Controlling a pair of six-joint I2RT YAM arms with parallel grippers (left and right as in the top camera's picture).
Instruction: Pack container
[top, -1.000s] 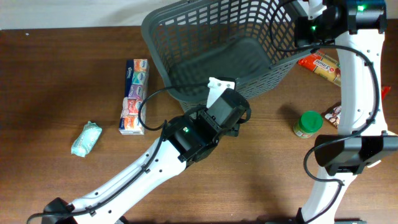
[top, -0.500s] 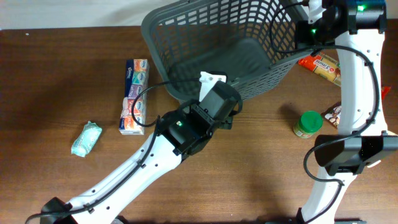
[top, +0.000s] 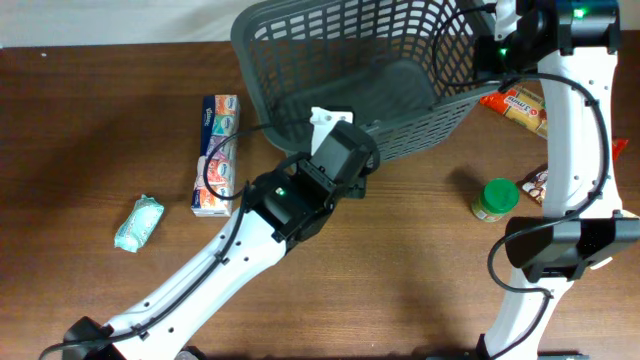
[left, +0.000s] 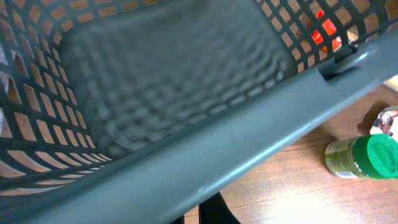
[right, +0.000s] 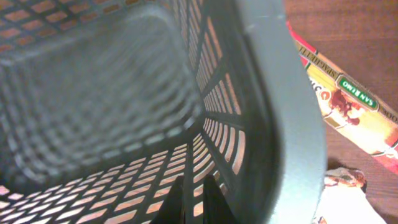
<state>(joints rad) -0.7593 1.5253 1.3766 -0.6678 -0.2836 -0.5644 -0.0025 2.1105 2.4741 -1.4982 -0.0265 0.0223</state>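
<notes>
The container, a large dark grey lattice basket, sits tilted at the far middle of the table. My left gripper is at its near rim. In the left wrist view the rim runs across just above my left gripper, which is shut on it. My right gripper is at the basket's right rim. The right wrist view shows my right gripper shut on a bar of the lattice wall. The basket's inside looks empty.
A row of tissue packs and a teal packet lie to the left. A green-lidded jar stands to the right, with a spaghetti packet and another packet near my right arm.
My left gripper has moved left and toward the far edge, carrying the basket's near rim with it. The basket has shifted slightly farther away. My right gripper has hardly moved.
</notes>
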